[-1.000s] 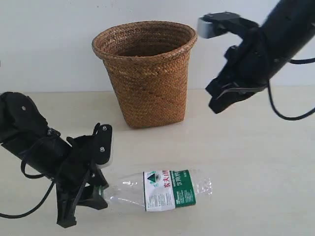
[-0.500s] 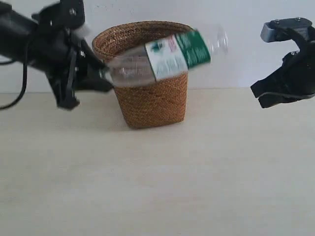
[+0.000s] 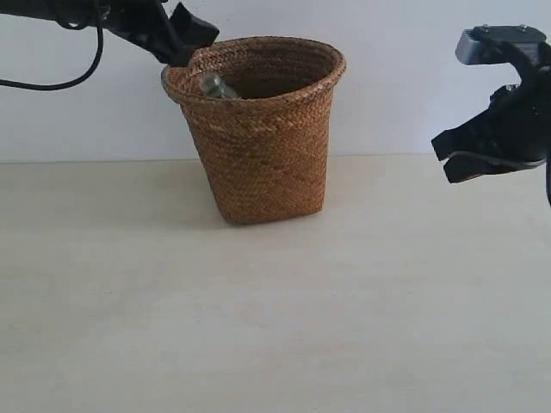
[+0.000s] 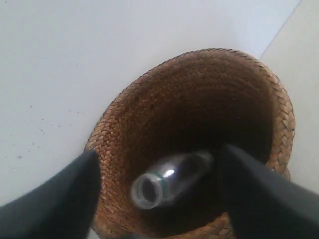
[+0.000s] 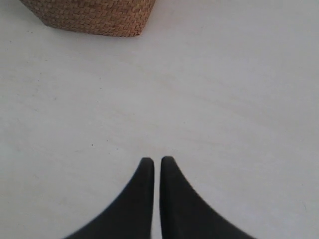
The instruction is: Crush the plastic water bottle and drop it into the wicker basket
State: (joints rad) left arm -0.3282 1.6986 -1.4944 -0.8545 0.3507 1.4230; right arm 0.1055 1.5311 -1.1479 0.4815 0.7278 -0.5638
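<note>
The clear plastic water bottle point(image 4: 172, 177) lies inside the wicker basket point(image 4: 124, 129), its open neck pointing up and blurred; only a bit of the bottle point(image 3: 215, 86) shows over the rim in the exterior view. The tall brown wicker basket point(image 3: 258, 163) stands at the back of the table. My left gripper point(image 3: 185, 39) hovers above the basket's left rim, and the left gripper point(image 4: 159, 164) is open, its fingers wide apart and clear of the bottle. My right gripper point(image 3: 448, 159) hangs in the air to the basket's right; the right gripper point(image 5: 157, 160) is shut on nothing.
A pale wooden table point(image 3: 275, 318) spreads in front of the basket. A white wall point(image 3: 413, 86) stands right behind it. The basket's base point(image 5: 94, 17) shows at the far edge of the right wrist view.
The left gripper lifted the bottle from the table up over the basket, then opened; the bottle has dropped inside. The right arm drew off to the right and holds still.
</note>
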